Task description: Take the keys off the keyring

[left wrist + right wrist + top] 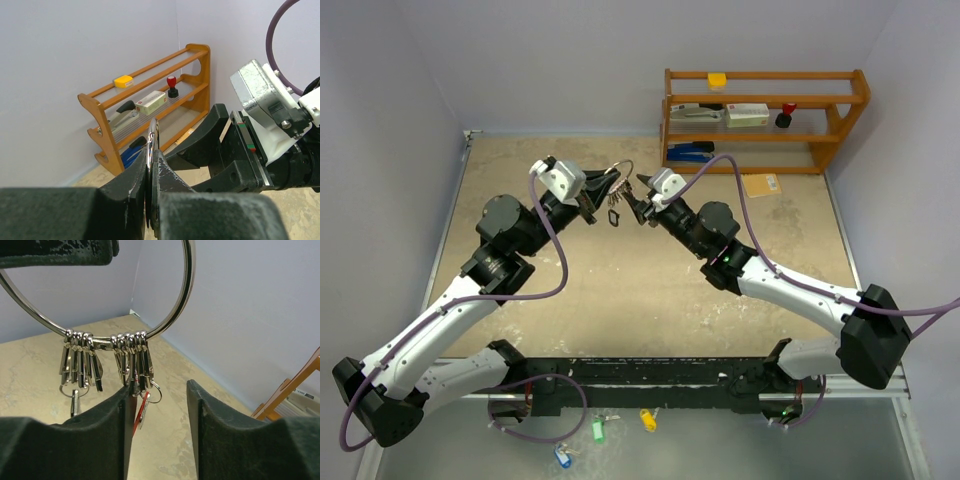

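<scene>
1. Pale lilac walls enclose a mottled beige tabletop (pixel 650 300). Overhead, a wooden shelf rack (pixel 765 120) stands at 1 o'clock against the back wall.
2. Overhead, two black-and-white arms reach inward and meet just above centre, toward 12 o'clock. The left gripper (pixel 607 186) holds the keyring (pixel 620 167) above the table, with the keys (pixel 615 212) dangling beneath it. The right gripper (pixel 638 198) sits just beside them, on their 3 o'clock side.
3. Only the overhead view shows three other keys lying at 6 o'clock by the arm bases, well apart from the ring: a green tag (pixel 598 430), a yellow tag (pixel 647 420) and a blue tag (pixel 561 457).
4. The left wrist view adds the grip itself: matte black fingers (pixel 131 180) pressed together, pinching the keyring (pixel 155 132) edge-on, a thin polished sliver rising toward 12 o'clock. Shelf items are clear here: a yellow block (pixel 123 80), a white box (pixel 151 101) and a red-knobbed stamp (pixel 172 86).
5. The right wrist view shows the ring as a thin, round, shiny wire loop (pixel 187 290). Small silver keys hang in two bunches (pixel 80 360) (pixel 134 360) on its lowest arc, and a red tag (pixel 136 417) hangs under the bunch nearer 3 o'clock.
6. There, the right gripper's broad dark fingers (pixel 225 440) stand spread apart, gripping nothing. That bunch hangs at the tip of the 7 o'clock finger; contact cannot be told.
</scene>
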`<state>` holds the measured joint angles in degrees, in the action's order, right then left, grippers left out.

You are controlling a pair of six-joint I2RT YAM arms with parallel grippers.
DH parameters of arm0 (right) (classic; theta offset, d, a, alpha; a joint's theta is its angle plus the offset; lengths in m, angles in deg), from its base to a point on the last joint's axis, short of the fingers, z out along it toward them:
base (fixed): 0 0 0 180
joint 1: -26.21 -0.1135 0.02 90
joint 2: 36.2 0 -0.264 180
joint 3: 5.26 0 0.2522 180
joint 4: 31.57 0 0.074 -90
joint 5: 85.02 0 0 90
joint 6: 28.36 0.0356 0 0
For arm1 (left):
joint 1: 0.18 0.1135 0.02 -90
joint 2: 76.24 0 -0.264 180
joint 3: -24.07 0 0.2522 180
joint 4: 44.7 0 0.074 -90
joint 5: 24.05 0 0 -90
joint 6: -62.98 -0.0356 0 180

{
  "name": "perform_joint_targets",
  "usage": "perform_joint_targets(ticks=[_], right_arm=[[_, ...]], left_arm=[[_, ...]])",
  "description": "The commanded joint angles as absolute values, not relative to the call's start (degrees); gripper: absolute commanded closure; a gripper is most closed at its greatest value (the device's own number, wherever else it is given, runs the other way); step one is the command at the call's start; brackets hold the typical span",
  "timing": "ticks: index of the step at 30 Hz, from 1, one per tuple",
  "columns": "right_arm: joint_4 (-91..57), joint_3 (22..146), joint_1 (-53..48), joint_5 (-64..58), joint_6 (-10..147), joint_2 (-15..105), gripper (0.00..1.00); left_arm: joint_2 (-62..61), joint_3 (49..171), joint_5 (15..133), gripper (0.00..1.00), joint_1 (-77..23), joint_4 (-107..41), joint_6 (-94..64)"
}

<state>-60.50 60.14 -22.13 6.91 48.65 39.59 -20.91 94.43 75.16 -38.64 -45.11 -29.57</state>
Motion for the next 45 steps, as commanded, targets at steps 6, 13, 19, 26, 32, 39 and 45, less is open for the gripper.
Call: perform_joint_targets(ticks=[6, 13, 19, 26, 32, 39, 45], right_arm=[[-62.3, 61.7, -22.3, 6.7, 50.0, 39.4, 0.48], [-62.2, 61.8, -22.3, 6.9, 50.1, 39.6, 0.52], [-60.9, 62.9, -22.3, 8.2, 49.6, 39.6, 0.86], [-56.1, 63.4, -22.3, 17.3, 45.9, 37.7, 1.00], [-49.0, 66.0, -22.2, 25.1, 40.0, 32.8, 1.00], [-43.5, 71.1, -22.3, 24.8, 35.9, 29.3, 1.00], [-38.8, 74.3, -22.4, 21.6, 35.9, 28.1, 1.00]], left_arm=[[-22.3, 95.1, 74.8, 1.00, -39.0, -51.0, -28.6], [-22.5, 95.0, 75.0, 1.00, -39.0, -51.1, -28.4], [-22.6, 94.7, 74.4, 1.00, -39.0, -51.1, -28.4], [-23.4, 94.9, 69.4, 0.93, -39.0, -49.3, -29.2], [-24.0, 92.8, 66.8, 0.75, -39.0, -48.0, -29.4], [-21.5, 91.3, 67.7, 0.70, -39.0, -50.7, -25.8], [-19.3, 89.3, 70.1, 0.67, -39.0, -56.2, -24.7]])
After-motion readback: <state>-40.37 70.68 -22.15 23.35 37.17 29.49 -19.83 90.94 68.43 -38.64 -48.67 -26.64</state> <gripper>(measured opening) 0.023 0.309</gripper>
